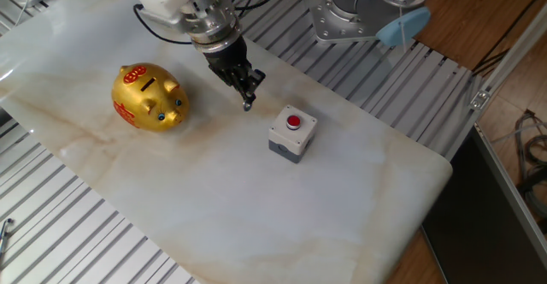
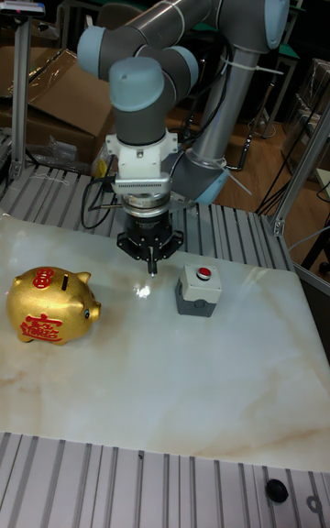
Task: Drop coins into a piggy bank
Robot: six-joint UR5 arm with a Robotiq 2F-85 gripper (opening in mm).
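**Tool between pig and button box**

Tool (image 1: 247,102) (image 2: 152,265) pointing down over marble table (image 1: 256,207) (image 2: 183,372), fingers pressed together at the tip; anything pinched there too small to tell. Gold piggy bank (image 1: 148,97) (image 2: 50,305) upright on table, well left of tool in fixed view, slot on top. Grey box with red button (image 1: 292,133) (image 2: 199,289) just beside tool on other side. Small dark disc, probably a coin (image 2: 274,489), on ribbed edge at front right in tall view, well apart from bank.

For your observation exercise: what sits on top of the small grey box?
A red round push-button sits on top of the grey box. The box's inside and underside are hidden.
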